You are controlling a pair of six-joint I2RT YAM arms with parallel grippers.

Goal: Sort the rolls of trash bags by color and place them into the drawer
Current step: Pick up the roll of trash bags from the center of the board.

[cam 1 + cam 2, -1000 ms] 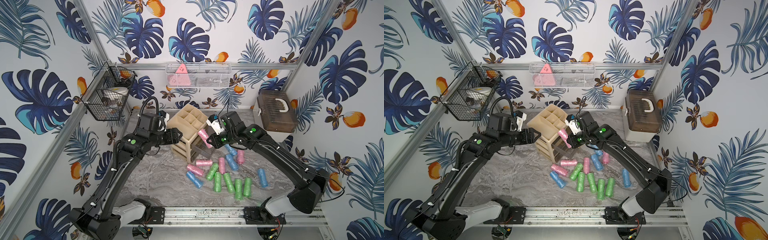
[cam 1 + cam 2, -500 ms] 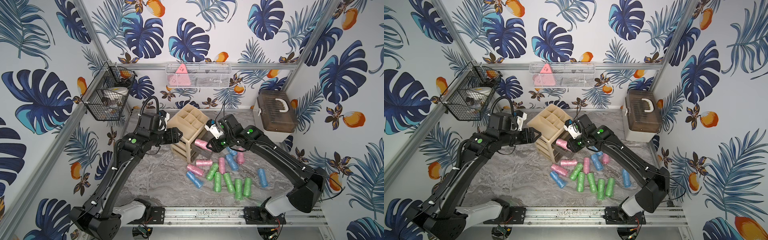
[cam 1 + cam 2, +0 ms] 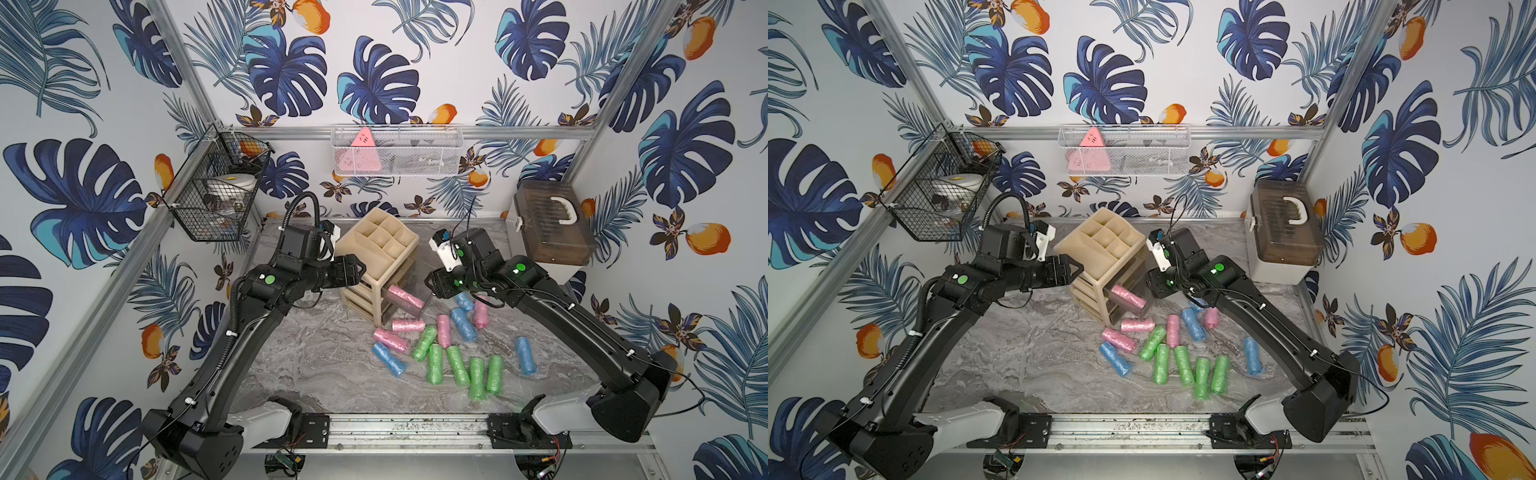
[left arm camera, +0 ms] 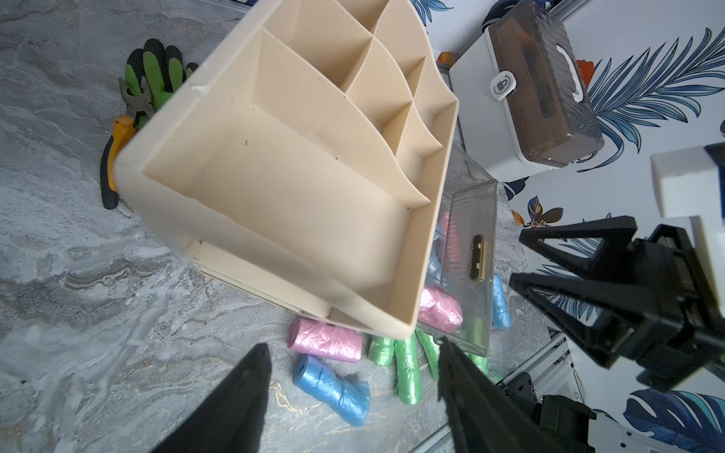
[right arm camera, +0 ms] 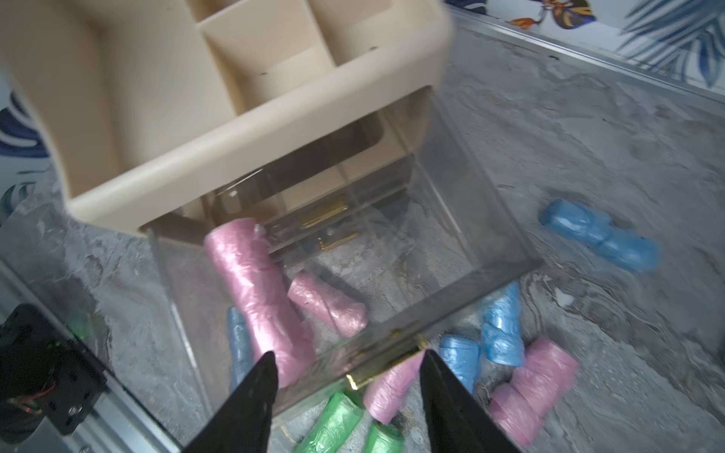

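Glove (image 4: 157, 66), pliers (image 4: 135, 100) half hidden behind organizer (image 4: 282, 188) | rolls (image 3: 432, 361) scattered before open drawer (image 5: 470, 219) | left jaws apart, right jaws apart

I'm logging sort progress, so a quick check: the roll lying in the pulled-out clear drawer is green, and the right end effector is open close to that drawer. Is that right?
Not quite. The roll in the clear drawer is pink, not green, as the right wrist view shows. The rest holds: the right end effector is open, close to the drawer.
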